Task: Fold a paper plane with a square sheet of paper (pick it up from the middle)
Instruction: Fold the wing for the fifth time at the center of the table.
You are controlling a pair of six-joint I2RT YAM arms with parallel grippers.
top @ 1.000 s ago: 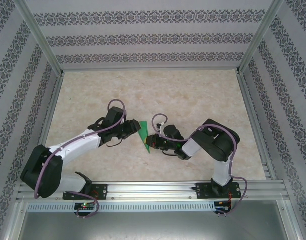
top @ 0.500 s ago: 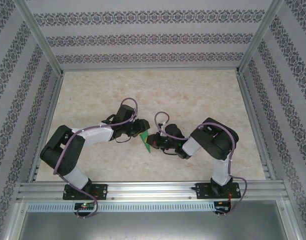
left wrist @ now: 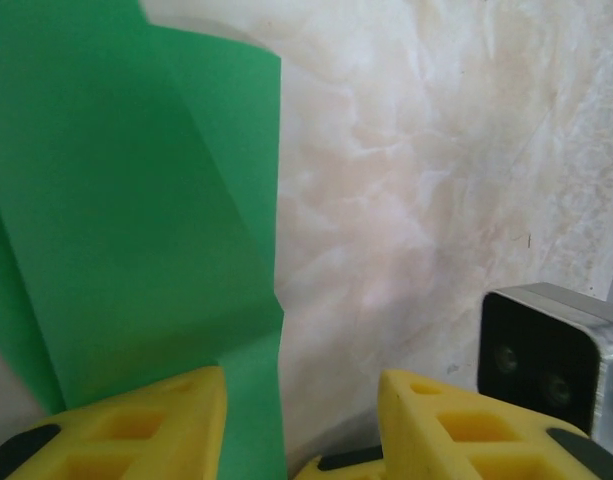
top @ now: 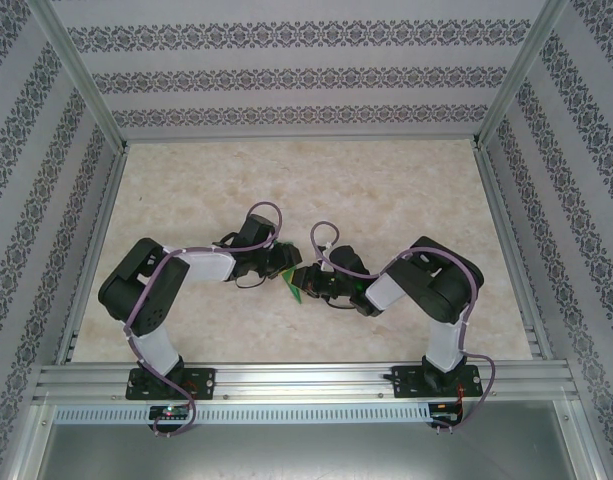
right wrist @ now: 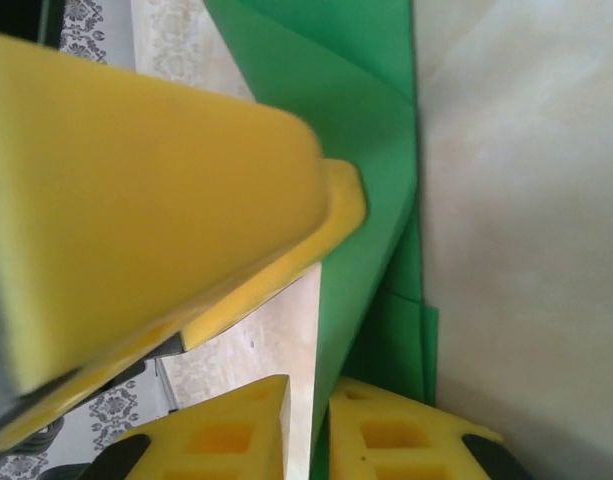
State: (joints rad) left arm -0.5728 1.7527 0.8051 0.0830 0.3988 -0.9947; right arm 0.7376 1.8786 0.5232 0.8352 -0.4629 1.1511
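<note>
Right gripper (right wrist: 308,392), barely parted around the paper (left wrist: 136,200), may let it slip; left gripper (left wrist: 301,385), spread astride its edge, could crumple the fold.

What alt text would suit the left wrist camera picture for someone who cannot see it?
A folded bright green sheet of paper shows against a pale marbled table, its edge between the left gripper's open yellow foam fingers.

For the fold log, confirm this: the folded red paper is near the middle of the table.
Not quite: the folded paper is bright green, not red, as the left wrist view shows plainly. The rest stands: it is near the middle of the table.
</note>
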